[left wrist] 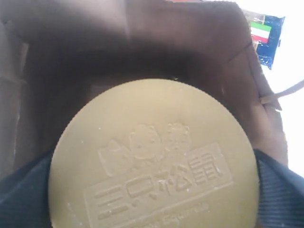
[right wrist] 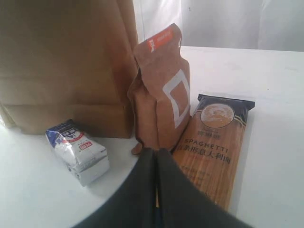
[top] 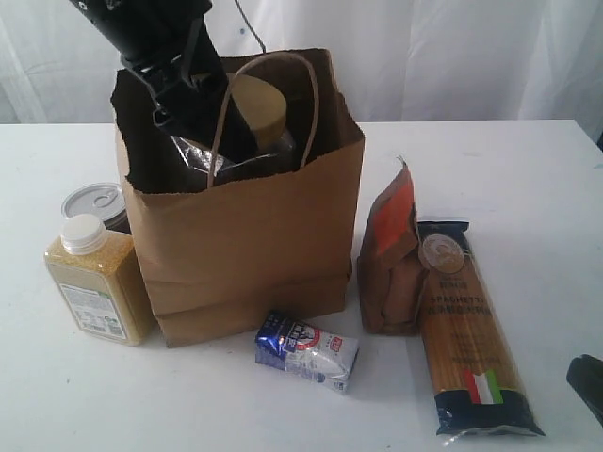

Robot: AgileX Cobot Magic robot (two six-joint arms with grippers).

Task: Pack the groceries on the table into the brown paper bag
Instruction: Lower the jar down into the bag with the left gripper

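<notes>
The brown paper bag (top: 245, 245) stands open on the table (top: 528, 169). My left gripper (top: 212, 141) reaches into its mouth, open around the tan-lidded jar (top: 259, 108), which is tilted at rim height. In the left wrist view the lid (left wrist: 154, 156) fills the picture, with dark fingers (left wrist: 280, 183) on both sides. My right gripper (right wrist: 156, 156) is shut and empty, low at the table's front right (top: 589, 386), facing the brown-orange pouch (right wrist: 161, 90) and the spaghetti packet (right wrist: 216, 147). A blue-white carton (top: 306, 350) lies before the bag.
A yellow white-capped bottle (top: 94, 282) and a tin can (top: 94, 202) stand close against the bag's left side. The pouch (top: 391, 264) stands upright right of the bag, and the spaghetti (top: 476, 330) lies flat beside it. White curtains hang behind the table.
</notes>
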